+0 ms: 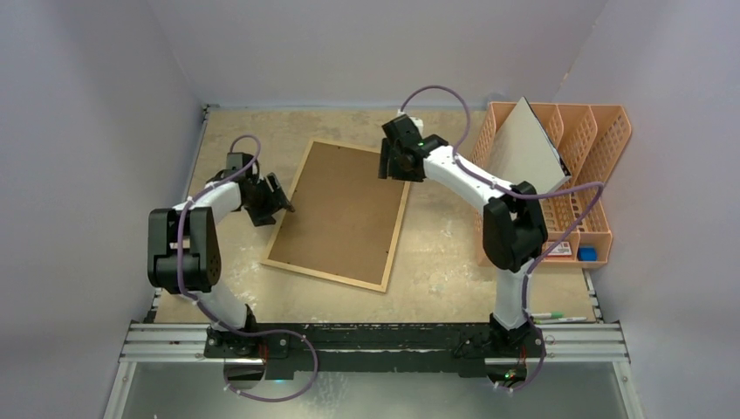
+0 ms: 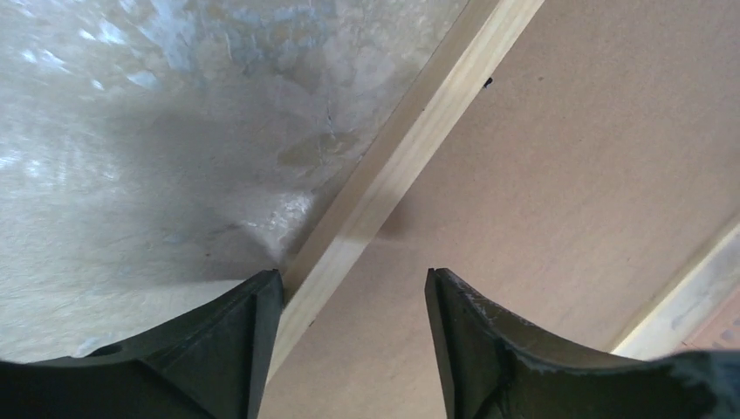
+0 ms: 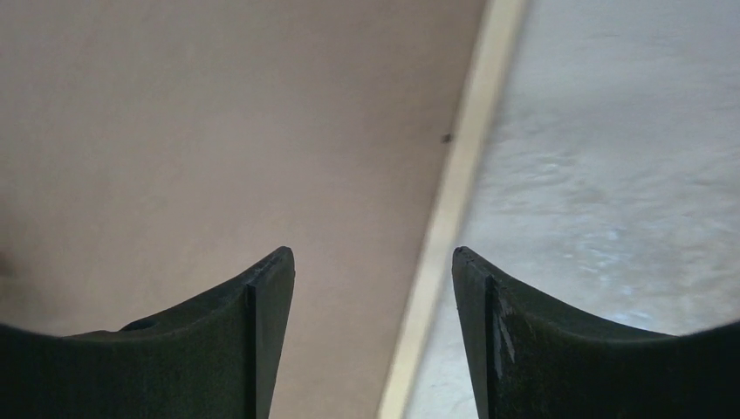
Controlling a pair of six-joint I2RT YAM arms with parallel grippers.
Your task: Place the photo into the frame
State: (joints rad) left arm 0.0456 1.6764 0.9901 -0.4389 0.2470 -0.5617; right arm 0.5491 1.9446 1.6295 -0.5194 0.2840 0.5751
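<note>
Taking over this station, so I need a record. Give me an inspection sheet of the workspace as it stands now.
Surface: pale, worn tabletop.
Job's things: frame lies flat, back up, askew; photo not seen.
Clutter: orange file rack at right holding grey-white board; pens by the rail.
Pincers: left pincer open over frame's left rail; right pincer open over its right rail.
Cables: purple cables loop above both arms.
Surroundings: plain walls.

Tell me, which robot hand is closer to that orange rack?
Right. The right gripper is over the right edge of the frame, toward the orange rack; the left gripper is over its left edge, farther off.
</note>
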